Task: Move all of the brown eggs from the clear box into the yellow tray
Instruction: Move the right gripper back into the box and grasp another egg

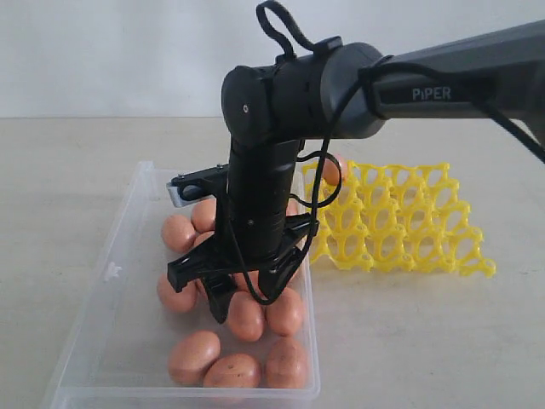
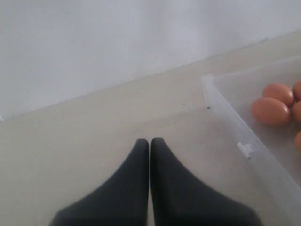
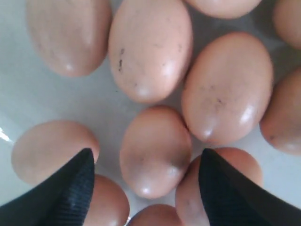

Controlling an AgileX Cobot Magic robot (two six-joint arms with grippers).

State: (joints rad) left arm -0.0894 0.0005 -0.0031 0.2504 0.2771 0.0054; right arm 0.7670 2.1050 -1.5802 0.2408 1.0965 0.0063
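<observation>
Brown eggs (image 1: 194, 356) lie in a loose heap in the clear box (image 1: 102, 273), which stands near the front edge of the worktop (image 1: 68, 170), left of the middle. You see this in the exterior view. They fill mostly the right half of the box, and some are hidden behind the arm (image 1: 460, 81). The yellow tray (image 1: 400, 230) lies just beside the right wall of the box, further toward the right edge. One egg (image 1: 332, 169) sits in the tray's cup at the far left corner. The right gripper (image 1: 247, 296) points straight down into the box, low over the heap, and its fingers are spread.

In the left wrist view, the left gripper (image 2: 150, 150) hangs above the bare worktop outside the box. Its two fingers are pressed together and hold nothing. You can see the box wall with its small latch tab (image 2: 246, 149), and a few eggs (image 2: 270, 111) behind that wall.

In the right wrist view, the right gripper (image 3: 146, 162) is very close above the eggs. Its fingers (image 3: 75, 188) stand wide apart, one on each side of a single egg (image 3: 155, 150) with a dark smudge. Whether the tips touch any egg, you cannot tell. Other eggs crowd around it, some with dark speckles.
</observation>
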